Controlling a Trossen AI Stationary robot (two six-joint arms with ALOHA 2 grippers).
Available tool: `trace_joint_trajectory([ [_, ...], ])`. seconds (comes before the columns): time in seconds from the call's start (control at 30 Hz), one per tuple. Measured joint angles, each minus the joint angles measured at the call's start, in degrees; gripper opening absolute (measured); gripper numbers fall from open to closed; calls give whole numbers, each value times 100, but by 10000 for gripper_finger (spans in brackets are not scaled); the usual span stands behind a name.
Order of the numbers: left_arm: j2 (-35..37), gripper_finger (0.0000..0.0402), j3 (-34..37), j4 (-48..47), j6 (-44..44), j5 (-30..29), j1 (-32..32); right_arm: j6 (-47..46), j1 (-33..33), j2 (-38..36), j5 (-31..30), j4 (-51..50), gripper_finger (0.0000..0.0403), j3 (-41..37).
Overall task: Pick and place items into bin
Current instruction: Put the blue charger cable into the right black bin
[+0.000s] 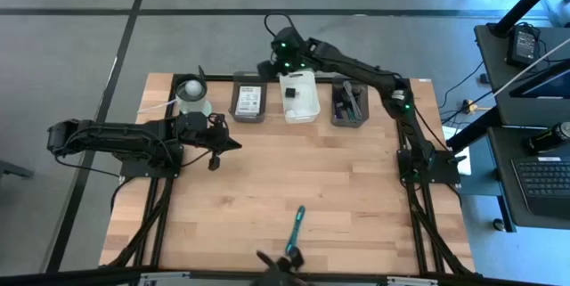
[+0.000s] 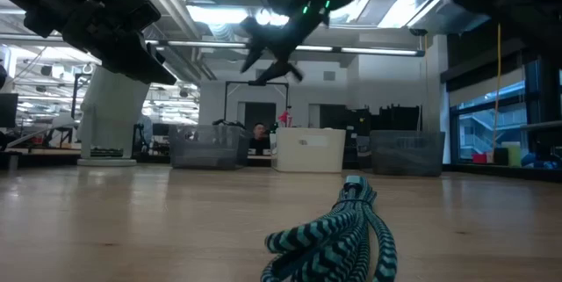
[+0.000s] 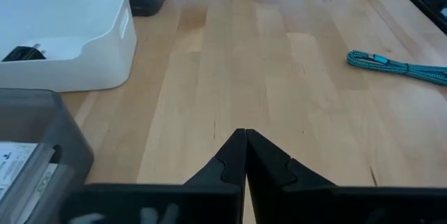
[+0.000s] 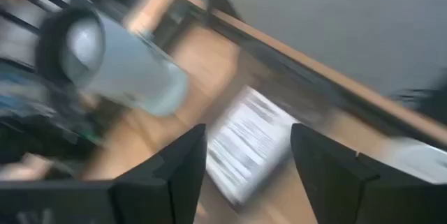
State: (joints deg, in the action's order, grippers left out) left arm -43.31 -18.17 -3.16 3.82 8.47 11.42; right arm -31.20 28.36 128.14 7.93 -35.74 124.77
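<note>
My right gripper (image 1: 270, 63) (image 4: 248, 154) hangs open and empty high over the far edge, between the white bin (image 1: 299, 96) and a grey bin (image 1: 248, 99) holding a white printed card (image 4: 248, 144). In the low view it (image 2: 274, 61) is well above the bins. A small black item (image 3: 21, 53) lies in the white bin. A teal braided cable (image 1: 295, 231) (image 2: 338, 238) lies flat near the table's front edge. My left gripper (image 1: 233, 143) (image 3: 245, 140) waits shut and empty above the left part of the table.
A second grey bin (image 1: 349, 103) with tools stands right of the white bin. A white cup with a ball (image 1: 191, 94) stands at the far left corner. Bare wood (image 1: 312, 170) stretches between the bins and the cable.
</note>
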Motion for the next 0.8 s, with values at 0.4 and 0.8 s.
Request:
trace_joint_trajectory([
  [0.4, -4, 5, -2, 29, -10, -597, -2, 1655, -1281, -1593, -2079, -2570, 159, -1031],
  [0.8, -7, 2, -7, 38, -452, -790, -7, -1333, -2731, -4206, -1988, -834, 137, -5566],
])
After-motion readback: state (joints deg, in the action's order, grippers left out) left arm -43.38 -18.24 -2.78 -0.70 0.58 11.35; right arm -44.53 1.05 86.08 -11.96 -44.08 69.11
